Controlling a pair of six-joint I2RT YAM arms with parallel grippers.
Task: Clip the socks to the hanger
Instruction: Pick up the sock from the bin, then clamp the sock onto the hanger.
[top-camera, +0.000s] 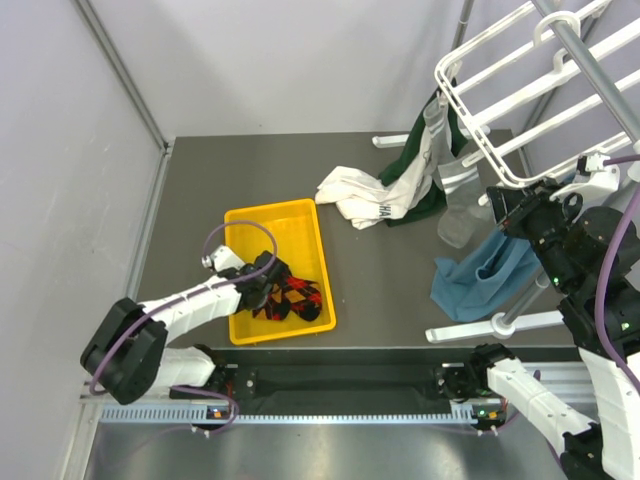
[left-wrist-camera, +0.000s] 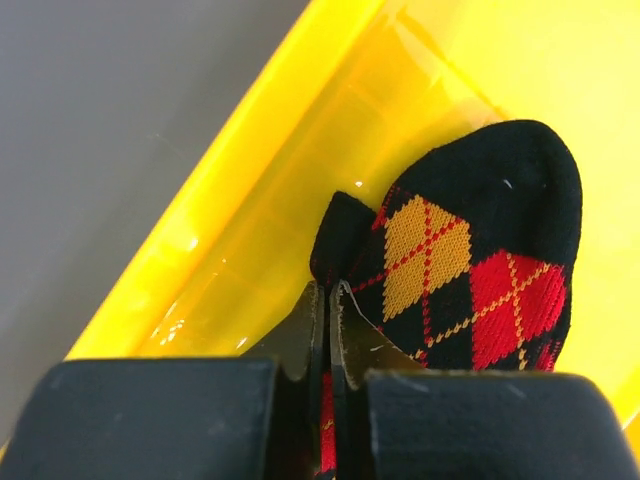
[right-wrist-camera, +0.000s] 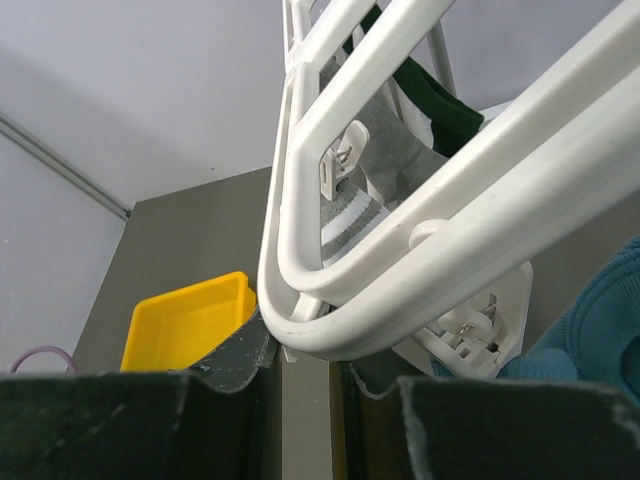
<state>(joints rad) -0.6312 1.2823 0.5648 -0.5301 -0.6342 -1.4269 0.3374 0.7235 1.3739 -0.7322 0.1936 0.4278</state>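
Closest to me, the left gripper (left-wrist-camera: 328, 296) is down in the yellow bin (left-wrist-camera: 250, 200) with its fingers squeezed almost together, a strip of the argyle sock (left-wrist-camera: 470, 270) pinched between them; the rest of that sock lies on the bin floor. Further out, the right gripper (right-wrist-camera: 305, 346) is clamped around the rounded corner of the hanger (right-wrist-camera: 400, 250), up off the table. A grey sock (right-wrist-camera: 395, 150) hangs from a clip (right-wrist-camera: 340, 160) just behind that corner. Beyond the bin, a white garment (top-camera: 365, 195) has dark lettering I can't make out at this size.
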